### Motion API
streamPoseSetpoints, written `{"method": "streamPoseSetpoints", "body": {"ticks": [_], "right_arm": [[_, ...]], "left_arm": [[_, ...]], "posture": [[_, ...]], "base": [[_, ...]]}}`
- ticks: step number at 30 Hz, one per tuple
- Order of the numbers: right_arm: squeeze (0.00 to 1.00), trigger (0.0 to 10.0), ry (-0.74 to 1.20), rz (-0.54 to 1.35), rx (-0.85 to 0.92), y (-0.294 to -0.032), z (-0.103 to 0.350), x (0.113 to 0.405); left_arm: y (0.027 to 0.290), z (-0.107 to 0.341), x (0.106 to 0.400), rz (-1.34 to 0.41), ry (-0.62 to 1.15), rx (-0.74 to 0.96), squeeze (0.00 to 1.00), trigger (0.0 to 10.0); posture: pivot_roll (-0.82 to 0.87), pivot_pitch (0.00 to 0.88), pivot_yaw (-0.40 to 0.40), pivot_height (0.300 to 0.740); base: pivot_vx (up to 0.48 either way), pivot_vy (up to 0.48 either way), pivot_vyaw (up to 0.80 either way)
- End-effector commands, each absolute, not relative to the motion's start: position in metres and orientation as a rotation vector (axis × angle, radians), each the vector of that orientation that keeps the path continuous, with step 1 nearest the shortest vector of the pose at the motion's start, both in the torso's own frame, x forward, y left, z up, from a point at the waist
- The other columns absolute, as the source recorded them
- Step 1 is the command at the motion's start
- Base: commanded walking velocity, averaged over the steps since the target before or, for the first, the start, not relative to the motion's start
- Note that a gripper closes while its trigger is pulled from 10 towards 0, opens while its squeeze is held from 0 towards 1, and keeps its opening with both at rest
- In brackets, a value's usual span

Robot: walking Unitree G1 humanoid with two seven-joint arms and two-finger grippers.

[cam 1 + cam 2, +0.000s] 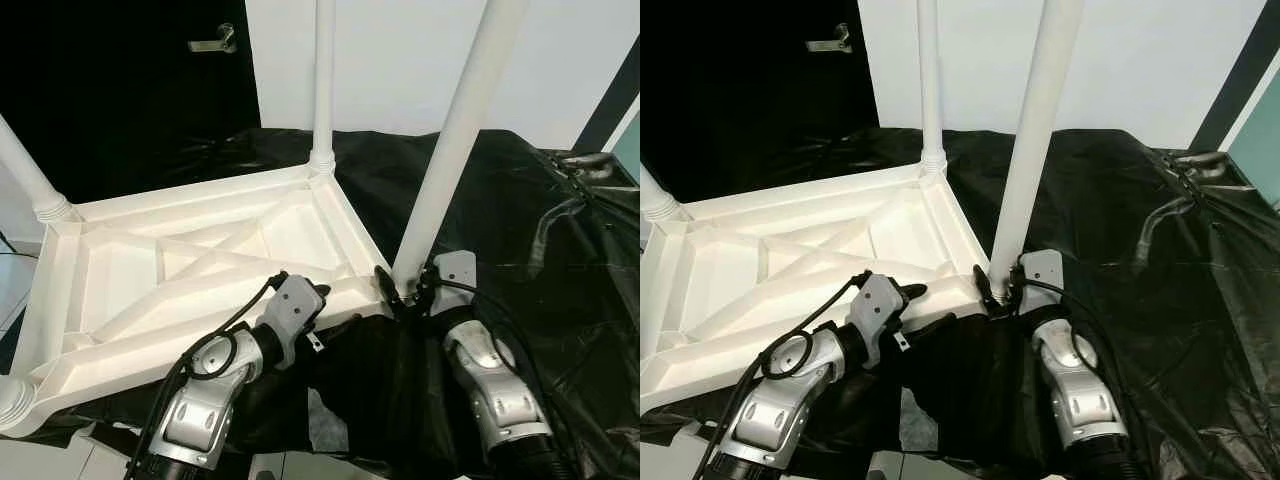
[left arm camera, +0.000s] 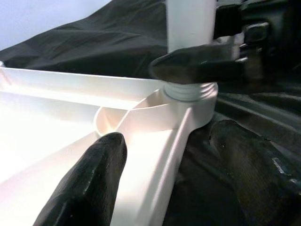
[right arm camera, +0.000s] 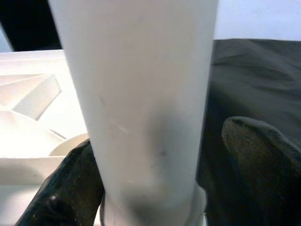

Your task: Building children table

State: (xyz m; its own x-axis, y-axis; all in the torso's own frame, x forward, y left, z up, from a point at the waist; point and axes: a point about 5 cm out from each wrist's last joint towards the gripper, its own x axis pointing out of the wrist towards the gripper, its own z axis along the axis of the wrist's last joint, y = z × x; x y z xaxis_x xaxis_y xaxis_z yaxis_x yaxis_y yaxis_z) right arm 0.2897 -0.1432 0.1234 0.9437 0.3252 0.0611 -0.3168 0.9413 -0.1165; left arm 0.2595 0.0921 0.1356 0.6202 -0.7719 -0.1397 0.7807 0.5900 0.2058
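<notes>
While left pincer (image 1: 322,292) straddles tabletop (image 1: 120,270) rim, right pincer (image 1: 400,290) sits open around leg (image 1: 450,150).

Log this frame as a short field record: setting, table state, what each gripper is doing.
setting: black sheet covering the work surface
table: white plastic tabletop lying upside down, legs pointing up
near leg: upright at the tabletop's corner socket
right gripper: fingers around the near leg's base
left gripper: open, straddling the tabletop's rim near that corner
</notes>
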Motion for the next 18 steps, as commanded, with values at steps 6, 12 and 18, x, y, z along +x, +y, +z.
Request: {"method": "streamPoseSetpoints", "body": {"ticks": [6,12,18], "right_arm": [[0.0,10.0,-0.074,0.44,-0.128,-0.157,0.125,0.295],[0.0,10.0,-0.026,0.642,-0.23,-0.157,0.124,0.312],[0.0,0.0,-0.01,0.738,-0.283,-0.148,0.124,0.32]], "left_arm": [[0.095,0.14,0.261,-0.85,0.01,0.264,0.0,10.0],[0.094,0.14,0.261,-0.866,0.011,0.273,0.0,10.0],[0.093,0.141,0.26,-0.866,0.006,0.268,0.0,10.0]], "posture": [[0.06,0.0,0.002,0.74],[0.08,0.0,-0.013,0.74],[0.09,0.0,-0.023,0.74]], "base": [[0.0,0.0,0.0],[0.0,0.0,0.0],[0.0,0.0,0.0]]}}
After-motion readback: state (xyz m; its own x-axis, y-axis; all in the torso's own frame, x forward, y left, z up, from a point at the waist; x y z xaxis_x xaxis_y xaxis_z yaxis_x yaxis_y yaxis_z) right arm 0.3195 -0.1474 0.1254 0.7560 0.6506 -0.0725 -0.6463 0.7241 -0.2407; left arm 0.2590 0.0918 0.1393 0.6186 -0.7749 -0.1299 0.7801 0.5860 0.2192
